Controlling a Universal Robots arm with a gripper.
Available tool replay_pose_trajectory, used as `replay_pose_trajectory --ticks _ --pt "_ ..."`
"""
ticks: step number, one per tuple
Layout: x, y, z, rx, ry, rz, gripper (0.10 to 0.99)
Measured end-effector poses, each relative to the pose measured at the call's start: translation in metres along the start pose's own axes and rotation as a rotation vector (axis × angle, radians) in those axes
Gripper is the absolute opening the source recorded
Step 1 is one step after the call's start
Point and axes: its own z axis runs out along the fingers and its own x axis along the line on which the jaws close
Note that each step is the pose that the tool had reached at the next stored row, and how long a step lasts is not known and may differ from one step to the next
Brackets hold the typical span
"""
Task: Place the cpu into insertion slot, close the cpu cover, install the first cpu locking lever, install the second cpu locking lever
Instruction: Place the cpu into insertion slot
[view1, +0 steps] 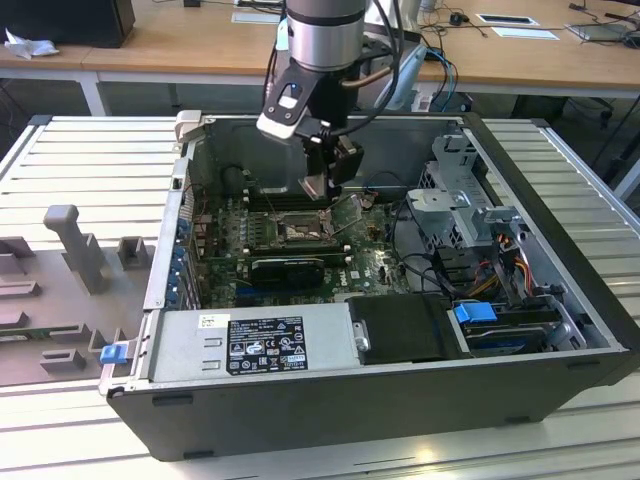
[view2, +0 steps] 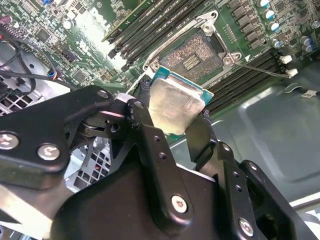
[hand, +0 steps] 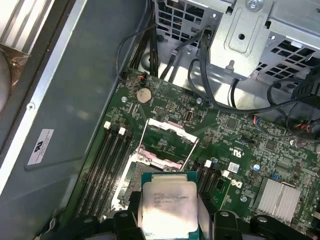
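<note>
— Where's the cpu (view2: 175, 102)?
— In the gripper (view2: 172, 122), which is clamped on two opposite edges. It's held face-up above the board (hand: 225, 145).
— And the slot (view2: 192, 55)?
— Below and slightly ahead. The cpu overhangs the slot's near edge, apart from it. The cover (hand: 172, 127) stands open.

Slatted metal table (view1: 100, 160) carries the open computer case (view1: 300, 400) and grey fixtures (view1: 75, 245).

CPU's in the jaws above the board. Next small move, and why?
Probably lower the cpu toward the insertion slot: it is clamped in the jaws above the bare pin field, not seated, and the cpu cover stands open.
</note>
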Motion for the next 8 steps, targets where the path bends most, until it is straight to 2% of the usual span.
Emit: replay_pose_trajectory --ticks 4,8 --pt "-0.0001 -0.0007 0.0077 0.001 -0.0026 0.030 0.529" --pt "0.0001 -0.0012 0.0088 0.000 -0.0035 0.042 0.529"
